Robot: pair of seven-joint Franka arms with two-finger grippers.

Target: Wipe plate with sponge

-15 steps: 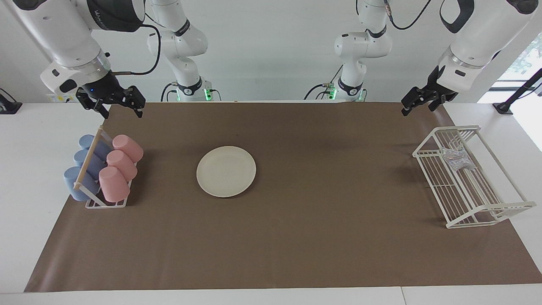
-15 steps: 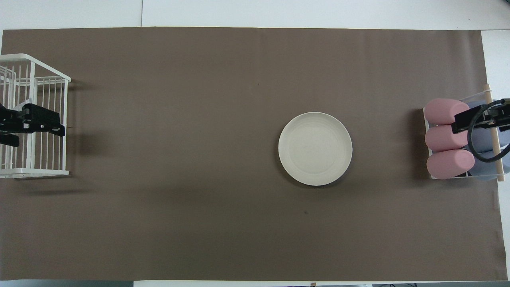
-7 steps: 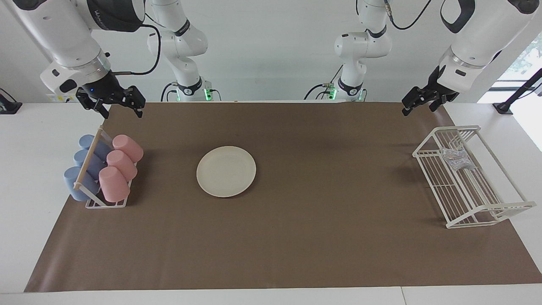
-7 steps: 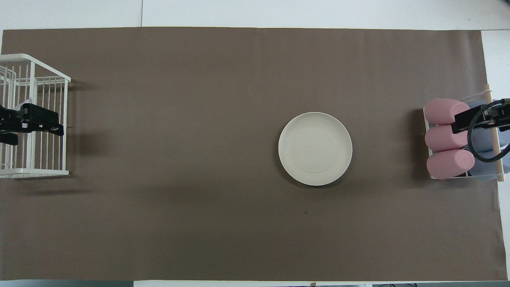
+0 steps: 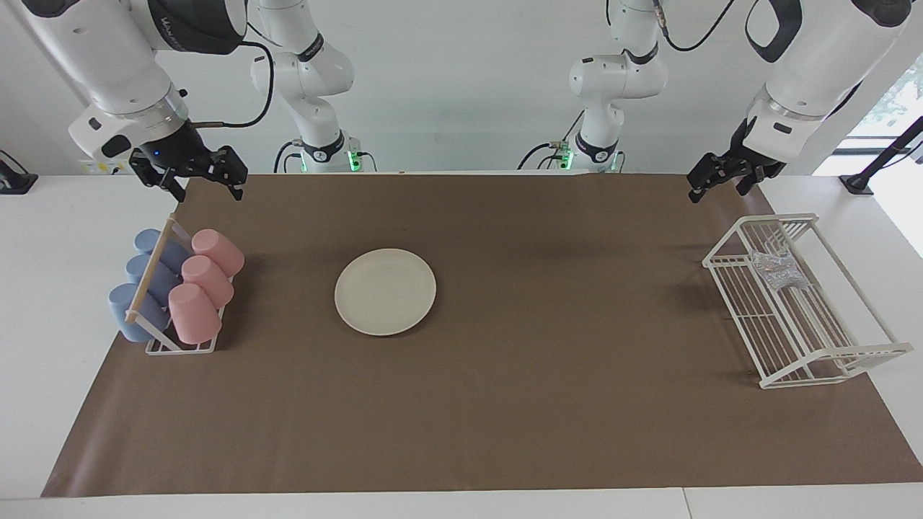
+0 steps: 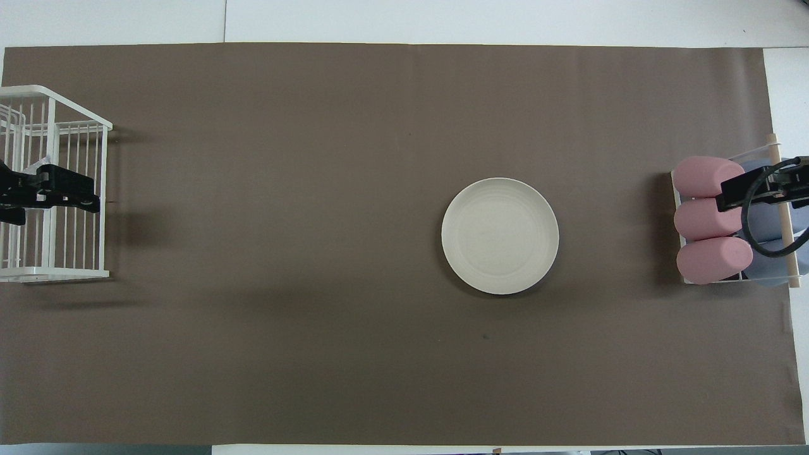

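sponge [image 5: 777,270] half-hidden among rack [image 5: 858,355] wires

One plate [image 5: 385,291], one sponge [image 5: 776,268], two racks [image 5: 793,317] – three pink cups [image 5: 205,280] and three blue cups [image 5: 140,287] – two grippers [image 5: 195,180].

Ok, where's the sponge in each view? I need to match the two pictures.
Facing view: the sponge lies inside the white wire rack, in the part nearer to the robots, at the left arm's end of the table.
Overhead view: almost wholly covered by the raised left end effector; only a pale scrap shows by it.
Shared landmark: the white wire rack.
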